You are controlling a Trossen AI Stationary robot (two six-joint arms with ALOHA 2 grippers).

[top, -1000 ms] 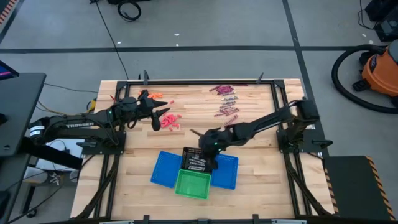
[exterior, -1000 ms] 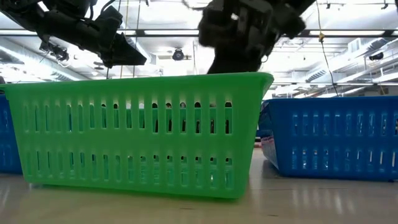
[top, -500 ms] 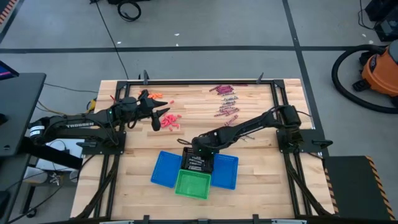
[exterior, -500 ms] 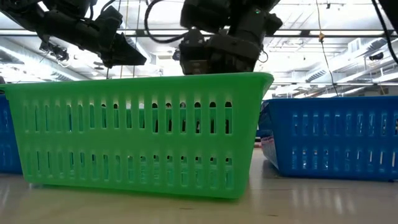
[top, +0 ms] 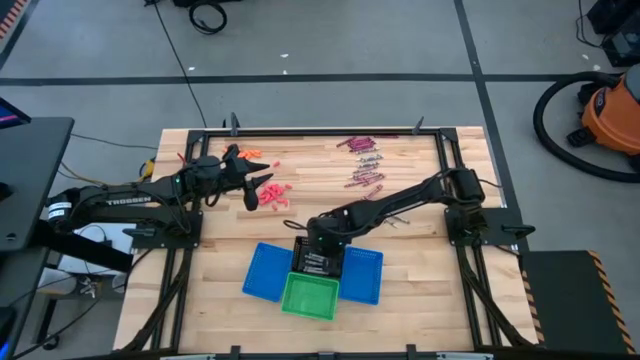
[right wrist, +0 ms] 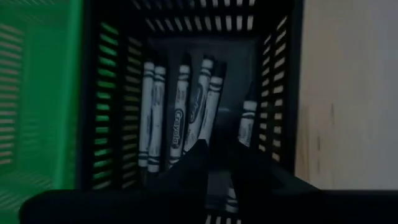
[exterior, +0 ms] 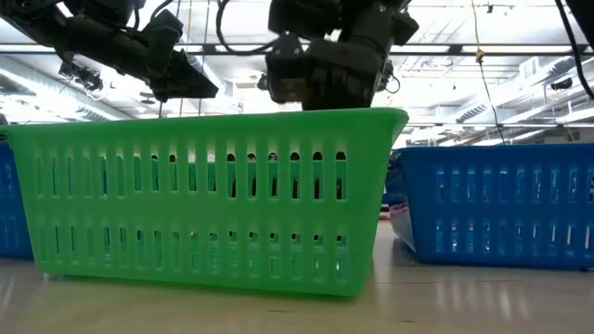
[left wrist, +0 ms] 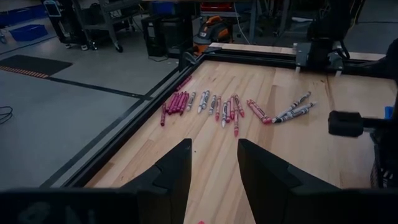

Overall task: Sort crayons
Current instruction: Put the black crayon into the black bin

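Note:
Several silvery-grey crayons (right wrist: 180, 118) lie in the black basket (right wrist: 283, 93), ends against its wall. My right gripper (right wrist: 221, 165) hangs over that basket (top: 318, 262), pointing steeply down, fingers apart with nothing between them. More maroon and grey crayons (top: 362, 160) lie flat on the table at the far right, also in the left wrist view as crayons (left wrist: 211, 104). Reddish crayons (top: 276, 196) lie beside my left gripper (top: 258, 188), which hovers open and holds nothing (left wrist: 214, 155).
A green basket (top: 309, 297) stands at the near edge, with a blue basket (top: 264, 272) on its left and another blue basket (top: 364, 276) on its right. A black frame rail (top: 320, 132) borders the table. An orange vacuum (top: 605, 110) stands on the floor beyond.
My right gripper has moved a little toward the table's left over the black basket and tipped from a slant to pointing steeply down into it.

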